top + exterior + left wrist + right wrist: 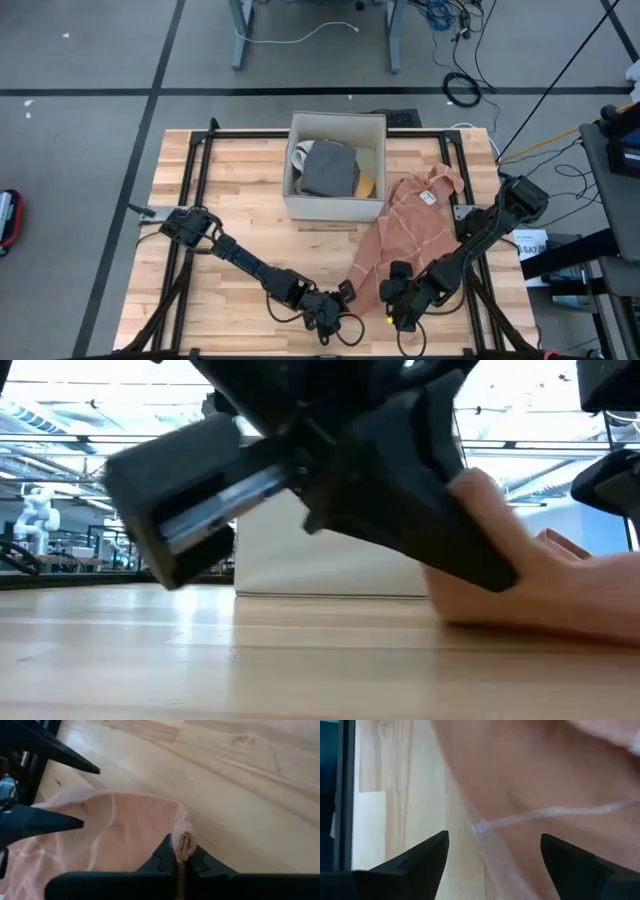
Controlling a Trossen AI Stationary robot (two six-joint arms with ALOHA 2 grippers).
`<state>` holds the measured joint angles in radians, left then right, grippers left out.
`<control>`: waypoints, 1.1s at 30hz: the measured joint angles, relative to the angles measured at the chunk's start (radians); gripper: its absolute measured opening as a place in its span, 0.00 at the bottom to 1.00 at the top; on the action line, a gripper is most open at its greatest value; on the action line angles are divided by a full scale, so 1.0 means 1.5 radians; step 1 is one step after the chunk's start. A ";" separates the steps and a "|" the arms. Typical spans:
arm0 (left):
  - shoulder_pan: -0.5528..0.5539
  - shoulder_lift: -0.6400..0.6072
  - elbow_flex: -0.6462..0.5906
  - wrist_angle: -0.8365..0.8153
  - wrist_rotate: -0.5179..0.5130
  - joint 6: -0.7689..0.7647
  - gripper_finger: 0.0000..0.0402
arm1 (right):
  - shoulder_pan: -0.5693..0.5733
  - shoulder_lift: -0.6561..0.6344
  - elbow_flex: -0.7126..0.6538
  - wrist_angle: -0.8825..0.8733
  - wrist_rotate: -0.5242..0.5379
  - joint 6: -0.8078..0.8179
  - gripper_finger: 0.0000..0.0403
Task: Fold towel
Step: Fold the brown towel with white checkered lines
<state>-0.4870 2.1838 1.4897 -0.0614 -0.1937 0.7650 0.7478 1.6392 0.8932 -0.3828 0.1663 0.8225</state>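
Note:
The towel (412, 225) is peach with thin white lines. It lies crumpled on the table from the box's right side down toward the near edge, and also shows in the low view (565, 585). My left gripper (184, 862) is shut on the towel's near left corner, close to the table's near edge (345, 293). Just to its right, my right gripper (398, 303) stands open above the towel's near edge (485, 827). One finger is over bare wood and the other over cloth (492, 857). I cannot tell whether the right gripper touches the towel. My left gripper pinches a small bunched-up fold at the towel's near left corner (183, 840) between its two fingers. The fingers slant downward, coming from the table's left. The corner stands a little raised at the fingers. The cloth behind it (115, 840) stays slack and runs back onto the table.
An open white box (297, 195) sits at the table's far middle, holding a grey folded cloth (330, 168) and other pieces. Black frame rails (195, 170) run along the table's left and right sides. Bare wood (240, 200) lies left of the towel.

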 joint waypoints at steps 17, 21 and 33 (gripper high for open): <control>-0.004 -0.058 0.000 -0.241 -0.171 -0.105 0.00 | 0.032 0.026 0.000 0.029 -0.057 -0.005 0.28; -0.004 -0.077 0.000 -0.304 -0.192 -0.154 0.00 | 0.042 0.026 0.000 0.014 -0.059 0.004 0.20; -0.022 -0.126 0.000 -0.372 -0.199 -0.233 0.00 | 0.065 0.026 0.000 -0.097 -0.043 0.051 0.20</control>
<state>-0.5194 1.9944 1.4899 -0.6198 -0.4919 0.4151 0.8453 1.6779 0.8932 -0.5288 0.1015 0.8988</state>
